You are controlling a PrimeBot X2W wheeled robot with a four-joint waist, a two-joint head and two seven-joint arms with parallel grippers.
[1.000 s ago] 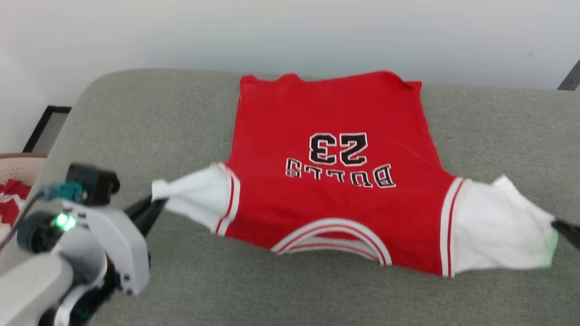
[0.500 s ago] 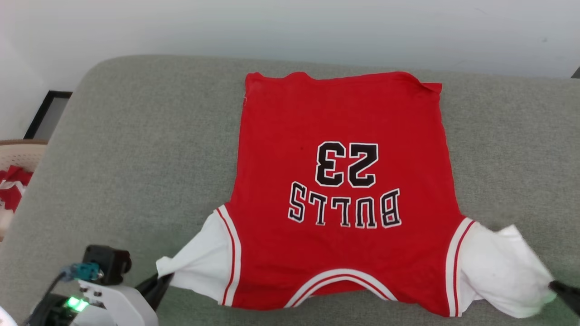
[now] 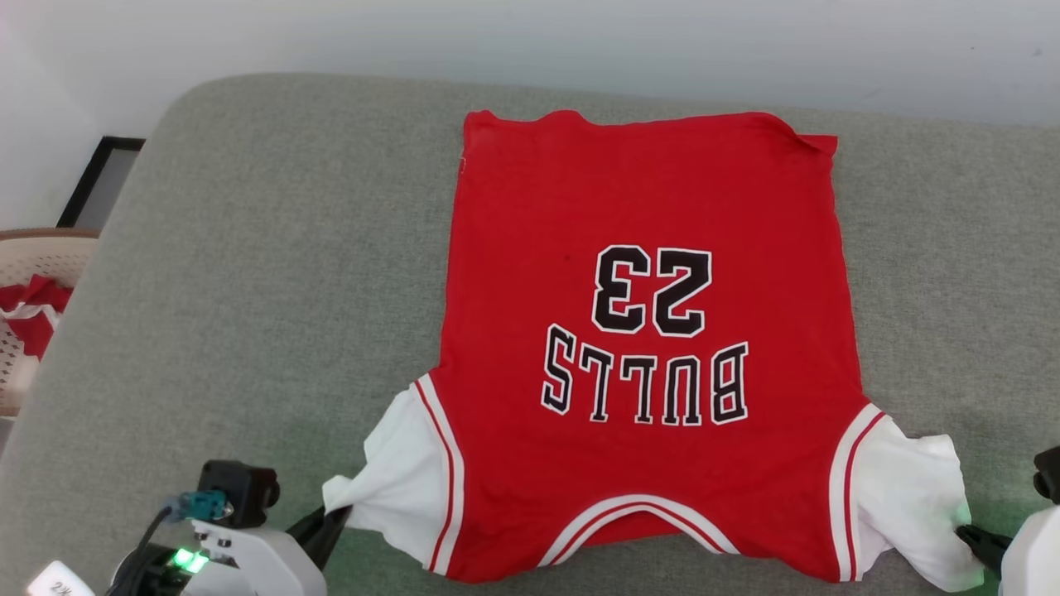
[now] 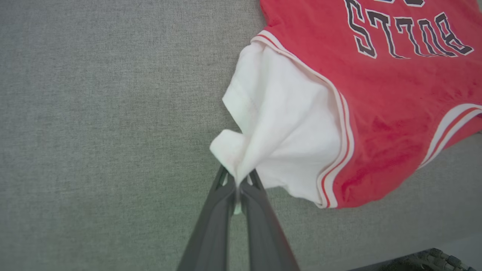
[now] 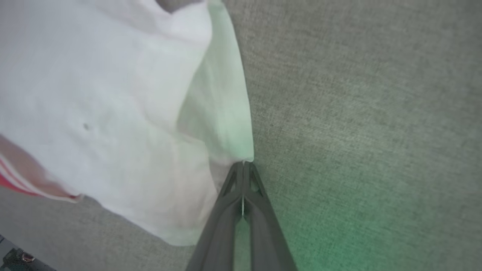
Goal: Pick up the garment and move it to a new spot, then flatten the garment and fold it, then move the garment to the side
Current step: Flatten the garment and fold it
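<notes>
The garment [image 3: 646,331], a red jersey T-shirt with white sleeves and an upside-down "BULLS 23", lies spread on the grey couch cushion [image 3: 273,290], collar toward me. My left gripper [image 3: 339,517] is shut on the tip of its left white sleeve [image 4: 278,128] at the lower left. In the left wrist view the left gripper [image 4: 238,184] pinches bunched white cloth between its tips. My right gripper [image 3: 965,534] is shut on the edge of the right white sleeve [image 3: 911,488] at the lower right. The right wrist view shows the right gripper [image 5: 244,162] nipping that sleeve's hem [image 5: 222,124].
A pale basket [image 3: 33,273] holding a red-and-white cloth wad [image 3: 33,319] stands off the cushion's left edge. A black-framed panel [image 3: 99,178] leans by the white wall behind. Bare cushion extends left and right of the shirt.
The garment has been drawn toward me and laid flatter, with both sleeves lower. Both grippers came nearer and down, each still holding its sleeve. The head view also shifted.
</notes>
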